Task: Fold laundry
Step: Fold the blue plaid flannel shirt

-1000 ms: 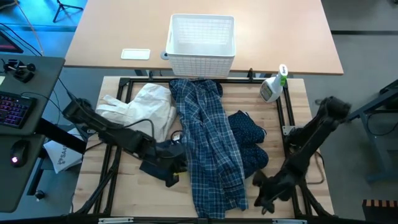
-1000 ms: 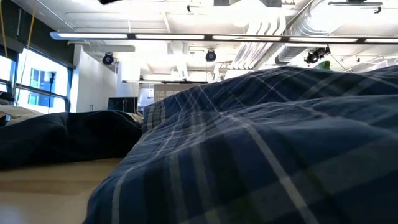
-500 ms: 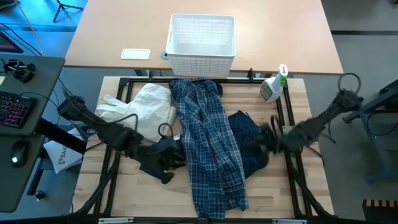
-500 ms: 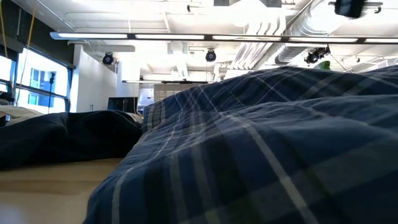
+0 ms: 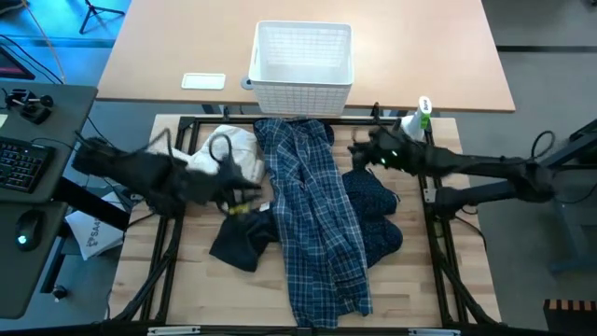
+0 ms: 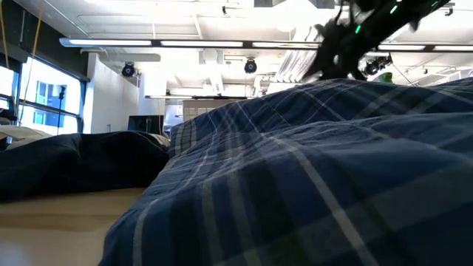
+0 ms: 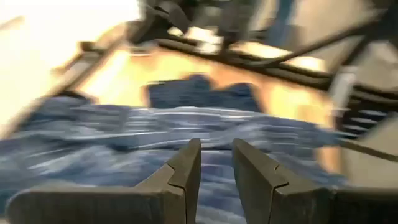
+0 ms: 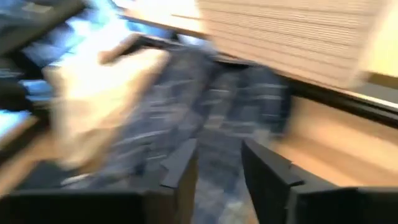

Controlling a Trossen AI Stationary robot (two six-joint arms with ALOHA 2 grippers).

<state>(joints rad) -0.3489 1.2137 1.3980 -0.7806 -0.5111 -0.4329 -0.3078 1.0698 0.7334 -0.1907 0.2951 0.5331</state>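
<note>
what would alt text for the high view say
A blue-and-white plaid shirt lies lengthwise on a wooden table, a white lattice basket beyond it. The left claw hovers over a cream garment; the right claw is just beyond a navy dotted shirt.

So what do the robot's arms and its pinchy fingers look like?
Both arms are thin and black, built from jointed tubes, with black cables looping off them. The left gripper and right gripper each have two flat, dark grey fingers with slanted tips. A small green light glows on the right arm near its wrist.
</note>
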